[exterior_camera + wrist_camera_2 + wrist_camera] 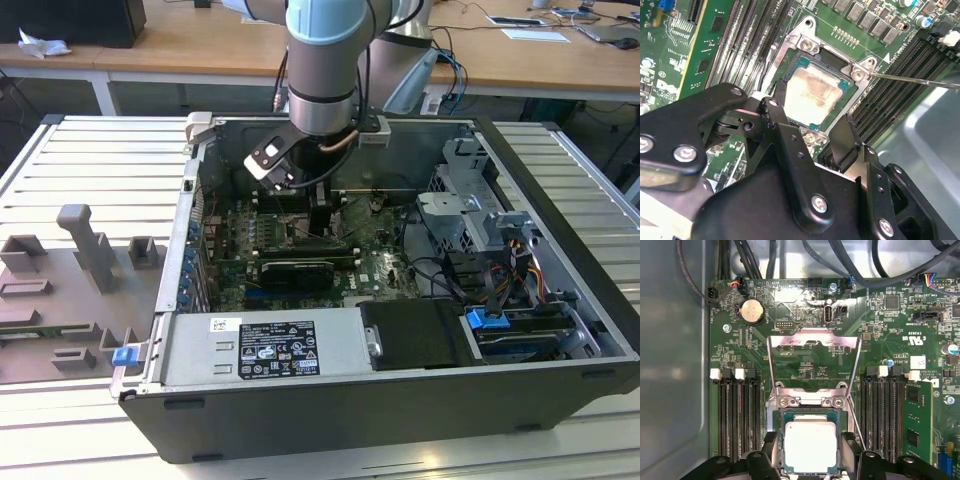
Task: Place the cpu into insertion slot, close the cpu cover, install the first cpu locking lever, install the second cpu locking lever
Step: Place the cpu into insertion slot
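At the exterior view's left, a grey fixture plate is carrying grey blocks and a blue clip. In the middle, the open computer case is holding a power supply, the motherboard and, further right, a drive cage. The arm is reaching down into it. In both wrist views the cpu, pale silvery and smudged, is lying flat in the insertion slot. The gripper is flanking it with fingers spread. In the first wrist view the cpu cover is standing swung open.
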Robot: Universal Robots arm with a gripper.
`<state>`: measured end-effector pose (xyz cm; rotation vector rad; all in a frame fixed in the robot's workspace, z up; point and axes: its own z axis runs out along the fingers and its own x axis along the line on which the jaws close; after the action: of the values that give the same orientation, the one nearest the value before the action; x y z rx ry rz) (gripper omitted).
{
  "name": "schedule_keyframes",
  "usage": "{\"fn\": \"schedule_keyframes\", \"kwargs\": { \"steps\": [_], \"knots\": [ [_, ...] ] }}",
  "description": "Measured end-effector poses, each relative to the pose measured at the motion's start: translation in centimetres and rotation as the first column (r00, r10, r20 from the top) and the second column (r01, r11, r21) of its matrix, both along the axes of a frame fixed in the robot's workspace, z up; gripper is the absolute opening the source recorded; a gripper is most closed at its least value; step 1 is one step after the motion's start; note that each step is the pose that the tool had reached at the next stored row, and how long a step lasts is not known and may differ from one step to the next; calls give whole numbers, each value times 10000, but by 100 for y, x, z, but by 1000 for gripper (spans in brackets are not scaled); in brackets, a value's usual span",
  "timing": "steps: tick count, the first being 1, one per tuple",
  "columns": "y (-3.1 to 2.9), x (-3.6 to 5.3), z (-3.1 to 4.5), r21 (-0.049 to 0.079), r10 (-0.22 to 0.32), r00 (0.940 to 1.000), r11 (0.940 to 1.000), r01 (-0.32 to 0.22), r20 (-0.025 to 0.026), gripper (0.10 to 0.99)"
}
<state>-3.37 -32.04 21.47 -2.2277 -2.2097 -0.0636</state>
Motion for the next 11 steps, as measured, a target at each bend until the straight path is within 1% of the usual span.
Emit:
{"fn": "schedule_keyframes", "kwargs": {
  "steps": [2,3,4,5,7,8,9,11],
  "knots": [
    [0,0,21,-1,0,10000,10000,0,-1,600],
    [0,0,30,0,0,10000,10000,0,-1,533],
    [0,0,38,0,0,10000,10000,0,-2,533],
    [0,0,44,1,0,10000,10000,0,-1,349],
    [0,0,53,0,0,10000,10000,0,-1,349],
    [0,0,55,0,0,10000,10000,0,-2,290],
    [0,0,58,0,0,10000,10000,0,-2,169],
    [0,0,62,-2,-1,10000,10000,1,-4,169]
  ]
}}
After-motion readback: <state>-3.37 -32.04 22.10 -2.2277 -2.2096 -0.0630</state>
